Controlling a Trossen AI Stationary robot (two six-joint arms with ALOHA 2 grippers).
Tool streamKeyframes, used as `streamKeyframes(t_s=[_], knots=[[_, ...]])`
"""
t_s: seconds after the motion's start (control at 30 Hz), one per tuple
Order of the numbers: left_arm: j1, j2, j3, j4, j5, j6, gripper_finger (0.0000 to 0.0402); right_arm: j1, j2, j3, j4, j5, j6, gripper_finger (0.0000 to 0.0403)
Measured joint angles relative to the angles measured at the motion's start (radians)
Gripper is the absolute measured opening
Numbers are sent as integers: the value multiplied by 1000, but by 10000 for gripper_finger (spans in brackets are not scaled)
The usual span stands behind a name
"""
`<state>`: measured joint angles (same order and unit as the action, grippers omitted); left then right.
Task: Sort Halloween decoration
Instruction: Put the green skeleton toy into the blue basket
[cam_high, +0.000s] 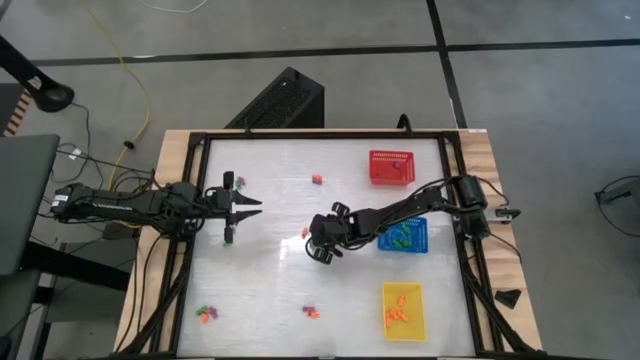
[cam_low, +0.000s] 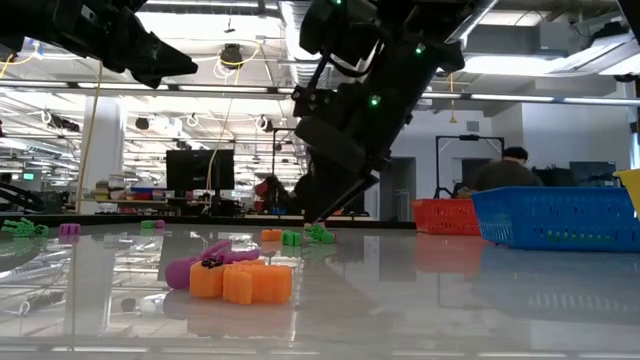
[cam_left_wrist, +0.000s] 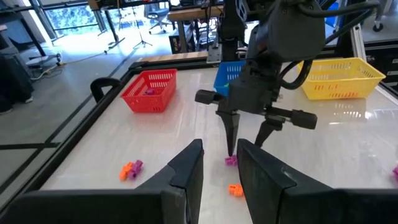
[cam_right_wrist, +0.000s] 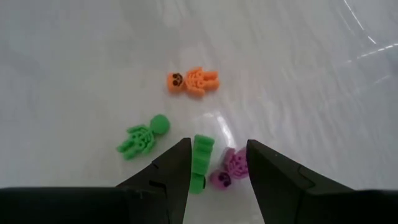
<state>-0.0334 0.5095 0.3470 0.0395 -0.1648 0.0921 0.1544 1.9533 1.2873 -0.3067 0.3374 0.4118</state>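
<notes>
Dark right gripper (cam_right_wrist: 217, 163) is positioned with its fingers parted over a small purple plastic skeleton trinket (cam_right_wrist: 229, 169) at mid-table; nothing is gripped. Left gripper (cam_high: 243, 209) is held open above the table's left side.

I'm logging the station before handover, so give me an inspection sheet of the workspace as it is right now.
Surface: white table, glossy, inside a dark frame.
Job's things: small orange, green and purple trinkets scattered in clusters; a green skeleton, an orange skeleton and a purple trinket lie below the right arm.
Baskets: red basket, blue basket and yellow basket along the right side, trinkets in each.
Clutter: nothing seen.
Grippers: right gripper low over the centre cluster, jaws open; left gripper at the left, jaws apart, holding nothing.
Cables: yellow cable on the floor.
Surroundings: person seated behind the table.
</notes>
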Motion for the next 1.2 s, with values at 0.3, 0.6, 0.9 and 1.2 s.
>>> streamKeyframes(t_s=[0.3,0.6,0.9,1.2], knots=[[0,0,0,-7,0,0,88,1,71,3,50,-67,-2,177],[0,0,-1,-8,-7,8,88,0,68,3,22,-79,0,77],[0,0,-1,-8,-7,8,88,6,63,50,-26,-111,-9,59],[0,1,-1,-8,-7,8,88,28,63,158,-140,-110,-70,62]])
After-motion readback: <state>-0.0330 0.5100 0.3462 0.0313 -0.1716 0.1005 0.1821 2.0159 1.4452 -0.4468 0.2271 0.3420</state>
